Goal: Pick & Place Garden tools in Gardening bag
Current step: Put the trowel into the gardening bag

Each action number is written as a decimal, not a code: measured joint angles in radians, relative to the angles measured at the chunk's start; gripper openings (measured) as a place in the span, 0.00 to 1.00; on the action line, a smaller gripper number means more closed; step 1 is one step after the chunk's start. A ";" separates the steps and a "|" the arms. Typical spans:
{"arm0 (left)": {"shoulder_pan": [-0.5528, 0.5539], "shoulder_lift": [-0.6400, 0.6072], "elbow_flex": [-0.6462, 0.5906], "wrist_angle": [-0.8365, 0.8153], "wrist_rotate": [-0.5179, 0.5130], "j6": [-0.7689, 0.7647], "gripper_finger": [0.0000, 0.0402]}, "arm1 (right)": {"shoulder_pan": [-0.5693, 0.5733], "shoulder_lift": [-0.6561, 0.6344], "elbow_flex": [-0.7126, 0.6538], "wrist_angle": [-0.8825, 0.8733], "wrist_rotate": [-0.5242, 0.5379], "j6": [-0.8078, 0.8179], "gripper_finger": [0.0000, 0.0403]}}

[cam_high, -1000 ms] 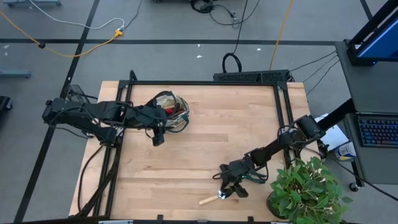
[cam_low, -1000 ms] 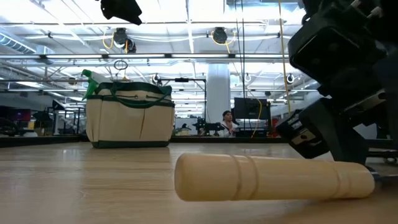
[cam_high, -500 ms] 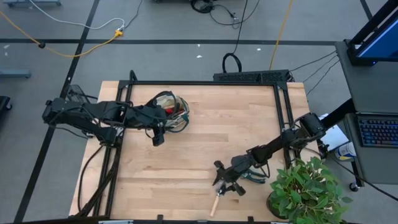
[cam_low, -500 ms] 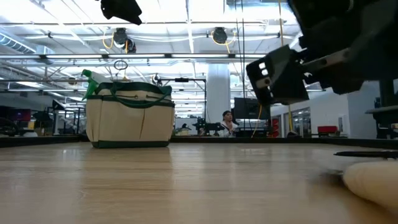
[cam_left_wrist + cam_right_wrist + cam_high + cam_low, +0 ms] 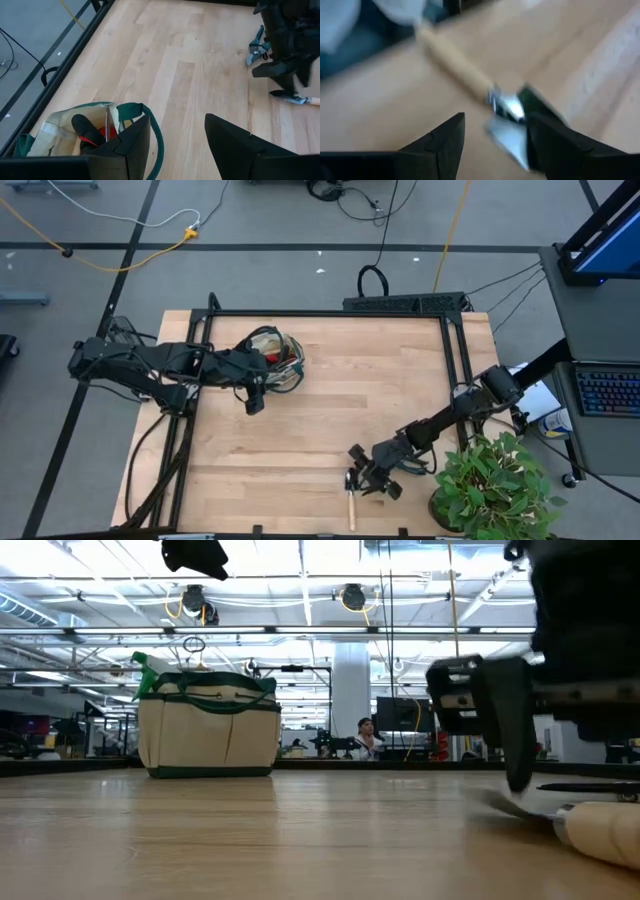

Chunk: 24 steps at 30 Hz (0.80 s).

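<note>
Wooden-handled trowel (image 5: 351,502) on worktop (image 5: 330,380) near front edge, right gripper (image 5: 358,482) over its blade, jaws wide, empty. Left gripper (image 5: 254,402) beside bag (image 5: 278,360), jaws wide, empty.

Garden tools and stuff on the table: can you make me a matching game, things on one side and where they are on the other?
Things:
1. bag
2. trowel
3. potted plant
4. shears

Places:
A. near front edge of the table, under the right gripper, jaws open
B. right front corner
C. back left part of the table, beside the left gripper
D. lying on the wood beside the right arm

Pairs: 1-C, 2-A, 3-B, 4-D
</note>
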<state>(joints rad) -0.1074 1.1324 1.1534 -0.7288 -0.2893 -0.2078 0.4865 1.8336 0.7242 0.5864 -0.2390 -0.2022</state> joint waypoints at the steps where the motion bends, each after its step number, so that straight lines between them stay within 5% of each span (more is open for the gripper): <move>1: 0.000 0.000 0.000 0.000 0.000 -0.001 0.49 | 0.005 0.000 -0.001 -0.024 0.037 -0.046 0.53; 4: 0.000 0.000 0.000 0.000 0.000 -0.006 0.49 | 0.015 -0.001 0.000 -0.037 0.128 -0.194 0.53; 13: 0.000 0.000 0.000 0.000 0.000 -0.008 0.49 | 0.012 -0.001 0.000 -0.026 0.159 -0.428 0.53; 24: -0.029 0.060 -0.002 0.000 0.061 -0.053 0.49 | -0.015 -0.001 0.000 -0.030 0.157 -0.433 0.47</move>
<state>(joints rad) -0.1368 1.1929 1.1519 -0.7284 -0.2285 -0.2610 0.4713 1.8326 0.7246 0.5564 -0.0824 -0.6353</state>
